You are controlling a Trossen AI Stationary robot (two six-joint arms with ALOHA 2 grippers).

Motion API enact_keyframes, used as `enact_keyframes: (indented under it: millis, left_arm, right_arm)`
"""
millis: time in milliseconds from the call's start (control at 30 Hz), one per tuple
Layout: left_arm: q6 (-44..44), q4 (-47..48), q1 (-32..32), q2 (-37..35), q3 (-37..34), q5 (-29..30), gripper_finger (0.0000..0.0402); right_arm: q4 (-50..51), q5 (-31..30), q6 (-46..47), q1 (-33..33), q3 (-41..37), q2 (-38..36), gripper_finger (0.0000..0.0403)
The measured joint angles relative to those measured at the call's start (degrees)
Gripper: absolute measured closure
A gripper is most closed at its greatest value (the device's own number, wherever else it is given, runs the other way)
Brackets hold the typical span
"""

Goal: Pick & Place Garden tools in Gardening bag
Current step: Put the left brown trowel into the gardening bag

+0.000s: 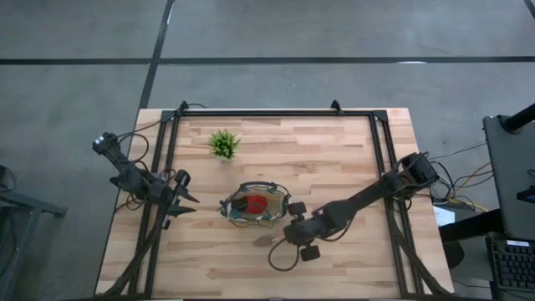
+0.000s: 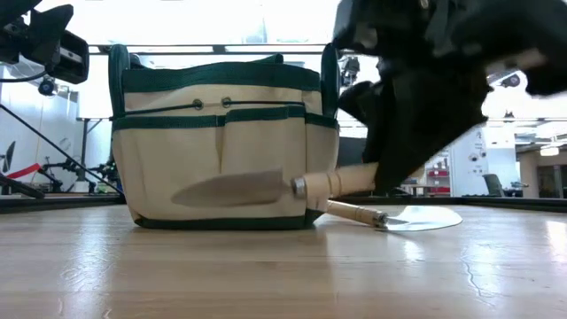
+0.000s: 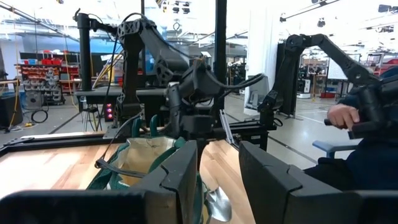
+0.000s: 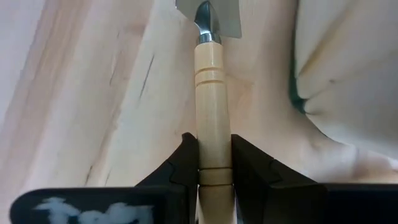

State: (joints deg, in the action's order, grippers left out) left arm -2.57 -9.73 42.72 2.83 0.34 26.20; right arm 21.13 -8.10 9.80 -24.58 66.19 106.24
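Gripping a wooden-handled trowel (image 4: 209, 93), the right gripper (image 4: 209, 163) has both fingers clamped on the handle, blade pointing away from the wrist. In the low view that trowel (image 2: 266, 187) hangs off the table, level, just in front of the gardening bag (image 2: 221, 146), blade across the bag's front pocket. Not over the bag opening yet, as far as I can tell.

From above, the gardening bag (image 1: 255, 206) sits mid-table and the right gripper (image 1: 294, 233) is just beside it on the front-right side. Something red (image 1: 256, 203) plus dark shapes show inside the bag, so at least some tools look already stowed; can't count them.

A second wooden-handled tool (image 2: 390, 214) lies flat on the table (image 1: 334, 150), its handle end touching or nearly touching the base of the bag on the same side as the right gripper. Broad shiny blade, another trowel-like piece. Not yet picked.

Left gripper (image 1: 185, 201) waits near the bag on the opposite side, fingers parted (image 3: 180, 177), holding nothing.

Judgement: past the middle. One tool in hand needs lifting over the rim and dropping in, then one more on the table. No other loose tools seen. Small green plant (image 1: 223, 144) stands behind the bag, well apart, not part of the job.
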Motion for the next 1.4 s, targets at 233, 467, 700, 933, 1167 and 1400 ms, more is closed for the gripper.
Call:
enact_keyframes:
  millis: [233, 467, 700, 933, 1167, 1400]
  left_arm:
    - [0.0, -0.1, 0.0, 0.0, 0.0, 0.0, 0.0278]
    - [0.0, -0.1, 0.0, 0.0, 0.0, 0.0, 0.0278]
    - [0.0, -0.1, 0.0, 0.0, 0.0, 0.0, 0.0278]
    - [0.0, -0.1, 0.0, 0.0, 0.0, 0.0, 0.0278]
    - [0.0, 0.0, 0.0, 0.0, 0.0, 0.0, 0.0278]
    - [0.0, 0.0, 0.0, 0.0, 0.0, 0.0, 0.0278]
  right_arm:
    - [18.3, 2.6, 6.3, 0.0, 11.1, 0.0, 0.0337]
    - [31.8, 10.4, 15.4, 1.3, 21.1, 0.0, 0.0337]
    - [39.8, 17.6, 21.5, 3.9, 29.4, -0.1, 0.0337]
    - [48.3, 20.5, 29.0, 7.9, 34.7, -0.1, 0.0337]
    - [50.6, 23.1, 32.3, 10.9, 35.7, -0.1, 0.0337]
    - [50.5, 24.0, 32.3, 12.2, 35.7, 0.7, 0.0337]
